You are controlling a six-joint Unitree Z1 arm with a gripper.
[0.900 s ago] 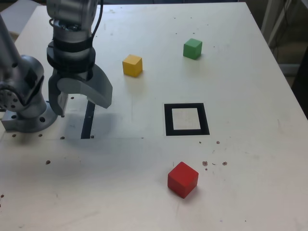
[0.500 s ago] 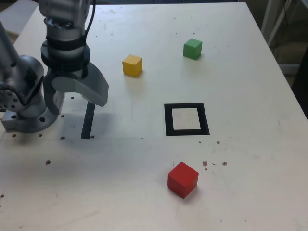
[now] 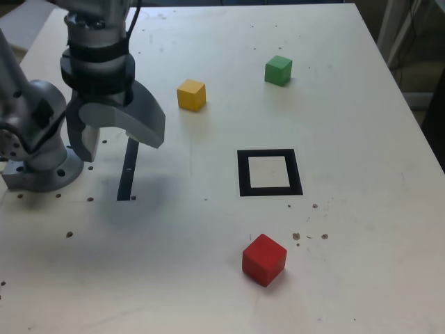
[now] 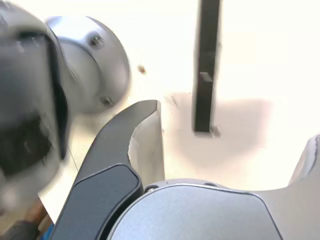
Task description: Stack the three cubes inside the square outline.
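Grey metal arm base (image 3: 38, 163) sits at the exterior view's left edge of the worktop (image 3: 208, 292). Gripper (image 3: 115, 139) hangs just beside it, above the narrow black strip (image 3: 127, 170); jaws spread wide, nothing between them. Wrist view agrees: strip (image 4: 206, 65) visible in the open gap between the jaws, base housing alongside, no cube in sight.

Moving rightward in the exterior view:
- yellow cube (image 3: 191, 94), far side of the worktop, near the gripper but apart from it.
- red cube (image 3: 263, 259), near side, turned somewhat off square to the worktop edges.
- square outline (image 3: 269, 172), mid-worktop, pale centre empty.
- green cube (image 3: 278, 70), far side, furthest right.

All three cubes lie well apart from each other and outside the outline. Judged status: no cube picked, stack not begun.

Risks from here:
- Outline centre looks only slightly wider than a cube, so a first cube set down off-centre or twisted would overlap the frame and skew everything placed on it.
- Red cube's rotation: jaws closing on its corners, not its flat faces, could spin or squirt it away.
- Gripper works close to its own base; a low sweep there could clip the housing.
- Releasing upper cubes from any height could topple the stack.
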